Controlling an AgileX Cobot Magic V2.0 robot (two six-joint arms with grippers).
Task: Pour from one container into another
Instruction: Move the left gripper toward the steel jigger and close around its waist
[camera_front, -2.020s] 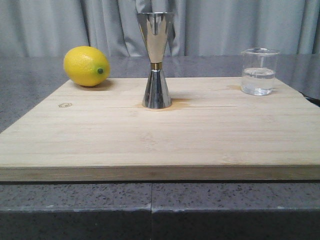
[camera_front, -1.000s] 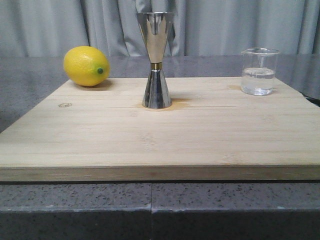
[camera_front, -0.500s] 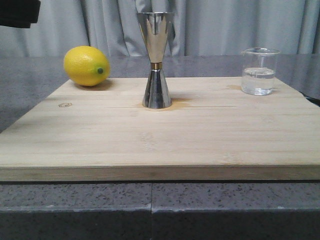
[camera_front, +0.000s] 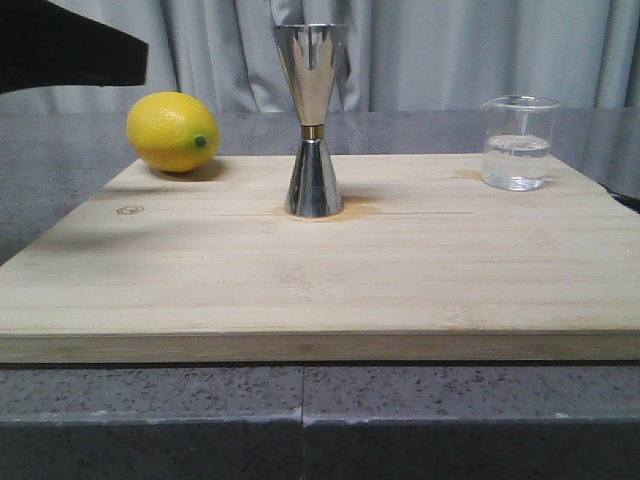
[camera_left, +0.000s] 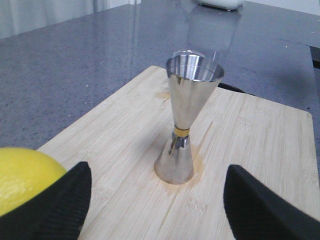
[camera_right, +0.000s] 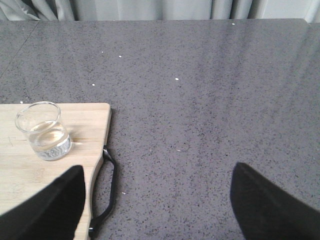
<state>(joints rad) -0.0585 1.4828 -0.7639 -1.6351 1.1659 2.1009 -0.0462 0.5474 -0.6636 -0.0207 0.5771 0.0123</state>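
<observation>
Bamboo cutting board (camera_front: 320, 270) carries all three items. Jigger (camera_front: 313, 120) stands upright at board centre, toward the far edge. Beaker (camera_front: 518, 143) stands upright at the far right corner, at about 3 o'clock from the jigger and well apart from it, roughly half full of clear liquid. Lemon (camera_front: 173, 132) lies at the far left corner, at 9 o'clock from the jigger.

Left gripper (camera_left: 155, 210): fingers spread wide, nothing between them. In the left wrist view the jigger stands dead ahead at 12 o'clock, its long axis vertical and centred on the gap, not yet enclosed. The lemon sits just beside the left finger. In the front view only a dark part of this arm shows, high at the upper left.

Right gripper (camera_right: 157, 210): fingers apart, empty. In the right wrist view the beaker (camera_right: 43, 131) lies at about 10 o'clock, outside the gap and beyond the nearer finger (camera_right: 45, 205). Most of that view is bare grey countertop (camera_right: 210, 100).

Assessment: the right arm is nearer the beaker, so the lift and pour fall to it. It first needs a lateral shift to bring the beaker between its fingers. The left arm is aligned to steady the jigger.
</observation>
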